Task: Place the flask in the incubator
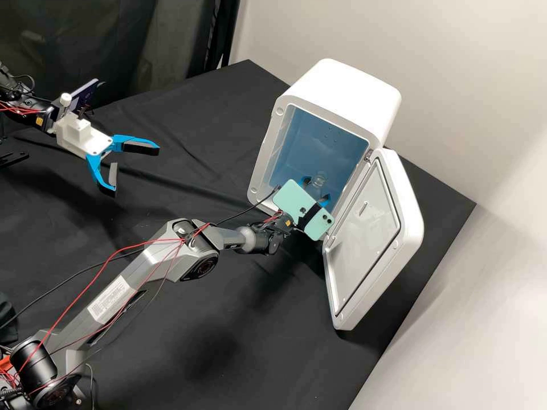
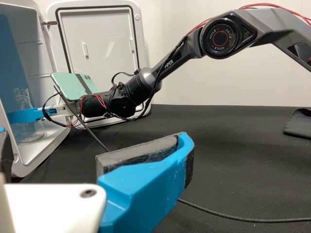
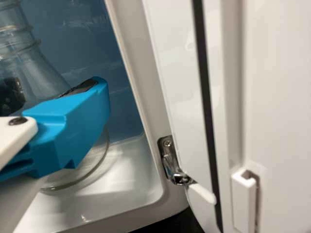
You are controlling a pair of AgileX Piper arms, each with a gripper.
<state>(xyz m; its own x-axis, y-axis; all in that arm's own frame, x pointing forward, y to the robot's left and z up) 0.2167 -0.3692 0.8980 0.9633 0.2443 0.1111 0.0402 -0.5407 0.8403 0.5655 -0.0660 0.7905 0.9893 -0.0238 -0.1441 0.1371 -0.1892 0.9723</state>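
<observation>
The flask [image 3: 29, 53] stands upright inside the incubator [image 1: 342, 97], just within the opening, its base on the chamber floor and its neck pointing straight up. The right gripper [image 2: 24, 115] is at the flask's body, reaching in level through the opening, so it crosses the flask's long axis at a right angle. Whether it clamps the glass or is slack, I cannot tell. The door [image 1: 373, 239] stands wide open on the hinge side of the incubator. The left gripper [image 1: 135, 171] hangs well apart from the incubator, spread and holding nothing, so the right arm is the nearer one by far. The placing looks nearly done. What remains is probably a release, then a straight pull back out of the opening without tipping the flask.
</observation>
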